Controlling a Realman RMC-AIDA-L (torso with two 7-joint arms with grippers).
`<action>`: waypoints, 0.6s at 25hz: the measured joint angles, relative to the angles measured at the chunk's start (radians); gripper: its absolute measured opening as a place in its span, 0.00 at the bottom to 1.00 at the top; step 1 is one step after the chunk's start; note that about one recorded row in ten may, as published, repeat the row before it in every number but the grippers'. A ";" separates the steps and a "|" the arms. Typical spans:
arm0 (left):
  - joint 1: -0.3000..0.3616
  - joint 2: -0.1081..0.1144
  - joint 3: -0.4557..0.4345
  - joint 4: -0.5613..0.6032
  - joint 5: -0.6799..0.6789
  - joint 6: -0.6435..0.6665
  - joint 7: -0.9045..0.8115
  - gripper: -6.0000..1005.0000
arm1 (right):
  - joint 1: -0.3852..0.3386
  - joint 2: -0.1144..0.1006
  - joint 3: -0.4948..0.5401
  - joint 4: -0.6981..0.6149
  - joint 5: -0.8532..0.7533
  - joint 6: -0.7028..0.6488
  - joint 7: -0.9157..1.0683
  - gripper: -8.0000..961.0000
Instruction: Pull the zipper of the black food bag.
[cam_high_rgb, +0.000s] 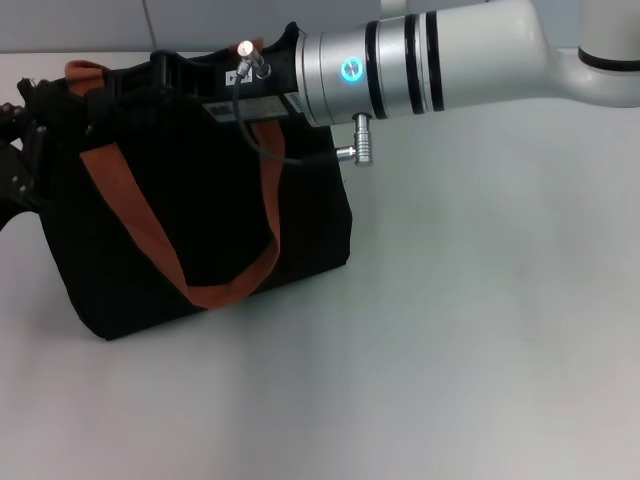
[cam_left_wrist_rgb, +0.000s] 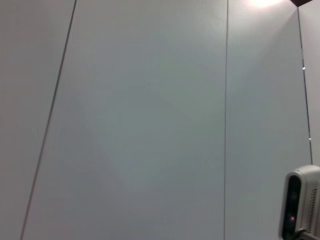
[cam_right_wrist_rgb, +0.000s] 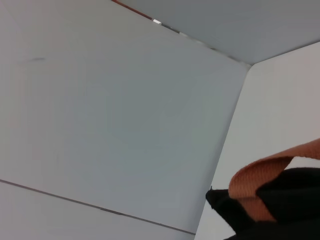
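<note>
The black food bag (cam_high_rgb: 200, 230) stands on the white table at the left in the head view, its rust-orange strap handles (cam_high_rgb: 150, 240) hanging down its front. My right arm reaches across from the right, and the right gripper (cam_high_rgb: 185, 72) is over the bag's top rim, dark against the black fabric. The left gripper (cam_high_rgb: 18, 135) is at the bag's left end, at the picture's edge. The zipper pull is hidden. The right wrist view shows an orange strap (cam_right_wrist_rgb: 270, 175) and a corner of the bag (cam_right_wrist_rgb: 285, 215).
White table (cam_high_rgb: 470, 330) spreads to the right and in front of the bag. Silver cable plugs (cam_high_rgb: 360, 140) stick out of the right arm's wrist. The left wrist view shows wall panels and a white device (cam_left_wrist_rgb: 302, 205).
</note>
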 joint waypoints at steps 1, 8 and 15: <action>-0.009 0.000 0.000 -0.007 0.005 0.008 0.001 0.02 | 0.000 0.000 -0.006 0.000 0.008 0.001 0.000 0.37; -0.023 0.000 0.000 -0.018 0.009 0.009 0.002 0.02 | -0.006 0.000 -0.101 -0.029 0.099 0.042 -0.005 0.35; -0.029 -0.001 0.002 -0.033 0.007 0.010 0.013 0.02 | -0.013 0.000 -0.108 -0.034 0.100 0.058 -0.008 0.32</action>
